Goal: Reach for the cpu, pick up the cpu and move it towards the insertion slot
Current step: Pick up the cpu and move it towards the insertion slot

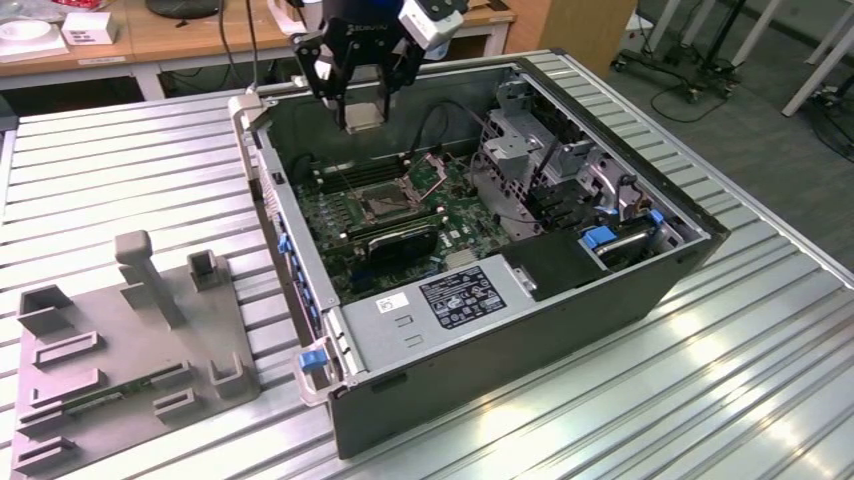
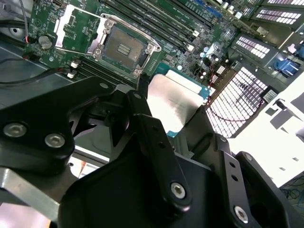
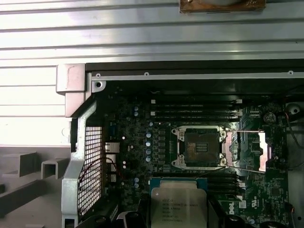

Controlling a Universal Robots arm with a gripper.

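One small flat chip, the cpu, is held up in the air by the gripper, above the back part of the open case in the exterior view. The black fingers are closed on two sides of the cpu, and this is seen in the second wrist view, where the chip sits between them. A pale silver top is seen on the cpu in that view, with a thin green-blue edge around it. In the first wrist view the cpu is seen as a square with a shiny metal lid and small dark print that is not read here. A green rim is seen around that lid. The slot is found on the green board inside the case, lower down than the chip and toward the front of the case from it. In both wrist views the slot is seen as a square with a dark middle and a thin silver frame, and its metal cover is flipped open to one side. The cpu is kept well apart from the slot and is not touching it. On the exterior view's left, a grey tray with upright blocks is set on the ribbed metal table, beside the case.
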